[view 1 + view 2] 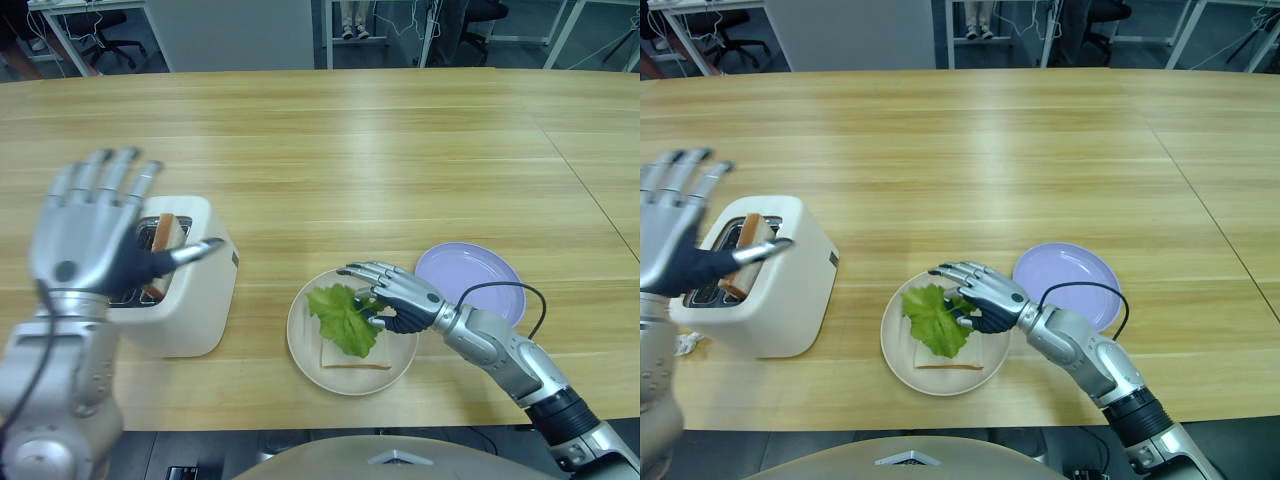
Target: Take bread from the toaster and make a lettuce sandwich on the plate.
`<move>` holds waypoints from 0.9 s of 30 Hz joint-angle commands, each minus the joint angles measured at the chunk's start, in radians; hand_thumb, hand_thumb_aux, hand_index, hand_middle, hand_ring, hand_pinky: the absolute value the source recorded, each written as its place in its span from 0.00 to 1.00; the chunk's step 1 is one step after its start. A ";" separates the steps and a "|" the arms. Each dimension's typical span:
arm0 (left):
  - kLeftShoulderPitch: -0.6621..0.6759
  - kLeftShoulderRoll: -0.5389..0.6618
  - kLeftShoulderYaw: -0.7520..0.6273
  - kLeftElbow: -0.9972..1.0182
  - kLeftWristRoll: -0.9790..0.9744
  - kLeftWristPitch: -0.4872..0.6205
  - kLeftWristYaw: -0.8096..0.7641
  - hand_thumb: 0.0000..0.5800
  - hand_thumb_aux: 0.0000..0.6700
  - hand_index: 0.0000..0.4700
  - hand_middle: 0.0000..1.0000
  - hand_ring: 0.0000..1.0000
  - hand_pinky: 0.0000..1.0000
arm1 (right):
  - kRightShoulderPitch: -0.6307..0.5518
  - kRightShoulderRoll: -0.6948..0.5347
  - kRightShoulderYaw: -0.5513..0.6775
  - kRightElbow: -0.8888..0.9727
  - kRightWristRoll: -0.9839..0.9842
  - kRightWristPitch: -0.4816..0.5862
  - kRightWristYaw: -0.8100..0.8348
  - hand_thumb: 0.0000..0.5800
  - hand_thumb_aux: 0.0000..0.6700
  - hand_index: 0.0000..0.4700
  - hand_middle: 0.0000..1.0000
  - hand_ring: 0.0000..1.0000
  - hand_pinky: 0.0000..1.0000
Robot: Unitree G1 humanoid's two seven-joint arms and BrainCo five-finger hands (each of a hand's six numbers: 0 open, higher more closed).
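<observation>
A: How is the lettuce leaf (pixel 342 315) expected to handle?

B: It is judged very light, limp and easily torn, so only a soft pinch at an edge is called for. It is draped over the slice on the plate (pixel 345 358), just under and left of the fingers (pixel 365 270) of the right hand (pixel 405 297). These appear closed lightly on the leaf's edge nearest the palm, with the thumb below.

A: And the slice in the toaster (pixel 165 232)?

B: It is taken to be light, stiff and dry, crumbly if squeezed and possibly warm. It is stood upright in a slot of the white toaster (pixel 190 310), below the fingers (pixel 105 170) of the left hand (pixel 85 235) and beside its thumb. Those fingers are spread wide and nothing is held. The exposed top edge is best taken across its flat faces and drawn straight up, so that the slot is not snagged.

A: Where is it to be laid?

B: On the cream plate (pixel 300 340), just left of the right-hand fingers, over the leaf. A lilac plate (pixel 480 275) is set to the right of those fingers on the table (pixel 330 150), crossed by a black cable (pixel 500 284).

A: Can any writing be read?

B: None can be made out. A small dark mark is seen on the toaster's side, too small to be told.
</observation>
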State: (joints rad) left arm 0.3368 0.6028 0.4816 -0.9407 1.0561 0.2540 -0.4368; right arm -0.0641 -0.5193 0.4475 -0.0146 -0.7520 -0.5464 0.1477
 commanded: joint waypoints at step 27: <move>-0.034 -0.075 -0.142 0.387 0.032 0.025 -0.038 0.79 0.54 0.53 0.00 0.00 0.00 | 0.007 0.005 -0.038 -0.119 -0.111 0.061 -0.117 0.00 0.00 0.00 0.00 0.00 0.00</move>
State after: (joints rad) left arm 0.3036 0.5113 0.3291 -0.5946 1.0776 0.2694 -0.4845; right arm -0.0718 -0.5096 0.4341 -0.0859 -0.8963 -0.5014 0.0046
